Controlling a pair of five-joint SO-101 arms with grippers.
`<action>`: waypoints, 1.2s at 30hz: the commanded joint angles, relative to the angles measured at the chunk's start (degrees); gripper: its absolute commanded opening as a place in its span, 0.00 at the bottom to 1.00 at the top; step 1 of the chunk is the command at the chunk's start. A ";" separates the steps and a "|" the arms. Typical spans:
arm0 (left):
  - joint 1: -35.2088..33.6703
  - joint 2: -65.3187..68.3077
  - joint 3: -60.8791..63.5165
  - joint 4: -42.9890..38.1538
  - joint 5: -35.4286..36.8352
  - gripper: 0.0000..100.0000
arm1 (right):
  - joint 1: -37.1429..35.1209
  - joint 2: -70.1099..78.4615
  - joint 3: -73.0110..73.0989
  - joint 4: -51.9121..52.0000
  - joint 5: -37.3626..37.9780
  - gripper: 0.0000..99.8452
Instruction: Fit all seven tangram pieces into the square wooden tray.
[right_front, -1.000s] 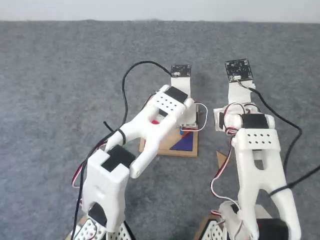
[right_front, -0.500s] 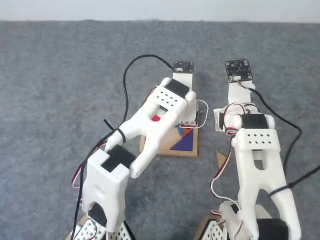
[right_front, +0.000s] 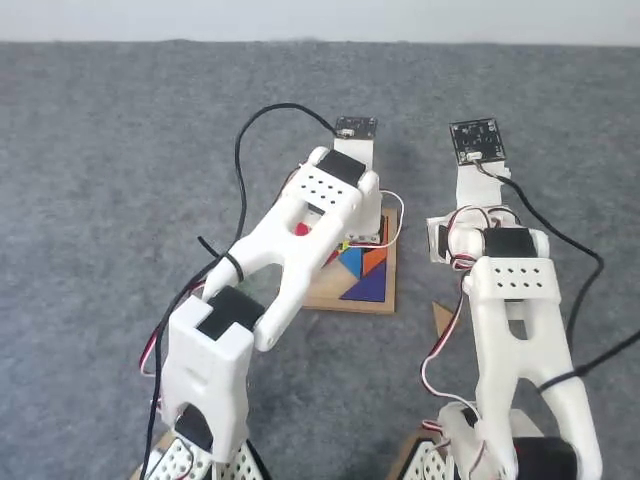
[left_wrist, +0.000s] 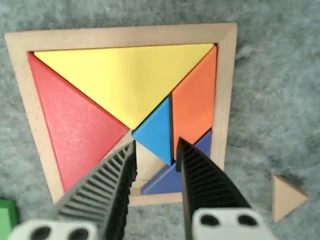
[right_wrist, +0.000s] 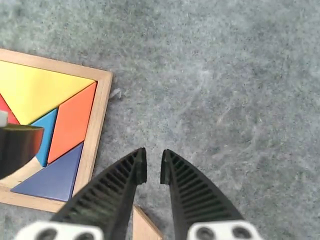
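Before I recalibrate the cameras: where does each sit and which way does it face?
High view: fixed overhead, looking down and forward at the tray; left arm, right arm show.
Left wrist view: wrist-mounted, down onto the tray; left end effector shows.
Right wrist view: wrist-mounted, carpet beside the tray; right end effector shows.
Both wrist views share the orange piece.

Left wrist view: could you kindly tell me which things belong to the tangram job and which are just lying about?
Job: tray, yellow triangle, red triangle, orange piece, light blue triangle, dark blue triangle, loose tan triangle, green piece, left gripper.
Lying about: grey carpet.
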 joint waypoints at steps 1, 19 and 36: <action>-1.67 -2.99 -2.59 -0.35 -1.76 0.12 | 0.22 -3.03 -0.44 0.04 -0.18 0.06; -28.13 -48.70 41.54 -11.52 -29.54 0.01 | -21.67 -3.03 6.51 0.04 11.34 0.02; -37.63 -65.41 65.98 -26.11 -34.29 0.01 | -29.05 20.88 -7.65 0.31 7.91 0.02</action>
